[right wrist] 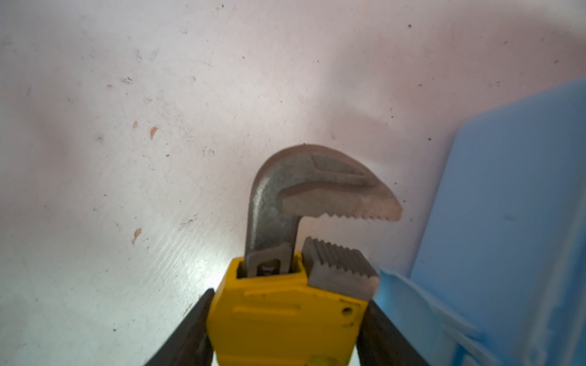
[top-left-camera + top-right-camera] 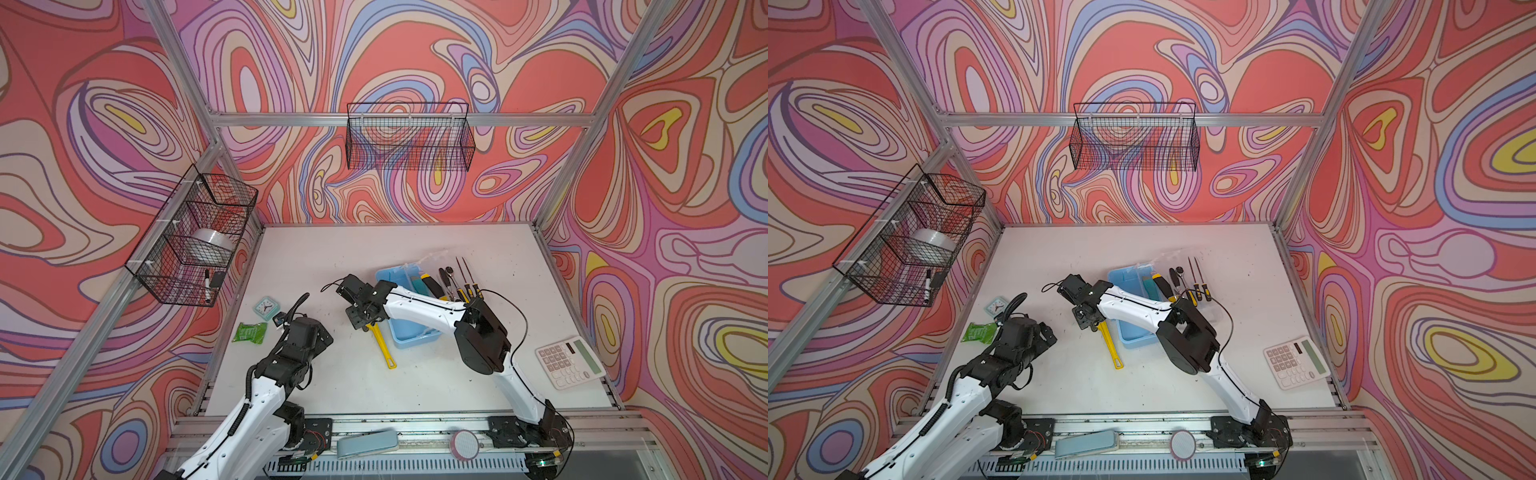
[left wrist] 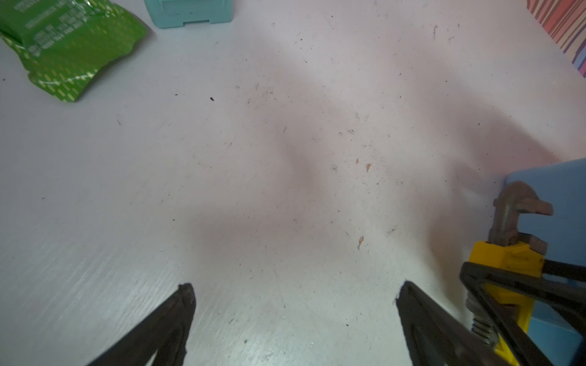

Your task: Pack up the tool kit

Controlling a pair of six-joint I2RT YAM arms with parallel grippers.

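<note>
The tool kit [image 2: 409,334] is a light blue open box right of the table's middle, and my right arm lies across it. It also shows in the other top view, tool kit [image 2: 1133,334], and at the edge of both wrist views, tool kit [image 1: 507,206] and tool kit [image 3: 553,182]. A yellow pipe wrench [image 2: 384,347] lies just left of the box. My right gripper [image 1: 290,298] is shut on the wrench's yellow head [image 1: 279,317]; the grey toothed jaw [image 1: 317,180] sticks out beyond the fingers. My left gripper [image 3: 293,290] is open over bare table, left of the wrench [image 3: 507,209]. Yellow-and-black hand tools [image 2: 451,282] lie by the box's far right.
A mint clock [image 2: 264,308] and a green packet [image 2: 249,332] lie at the left of the table. A white calculator [image 2: 569,362] sits at the right edge. Wire baskets [image 2: 195,237] hang on the walls. A grey-blue slab [image 2: 365,442] rests on the front rail.
</note>
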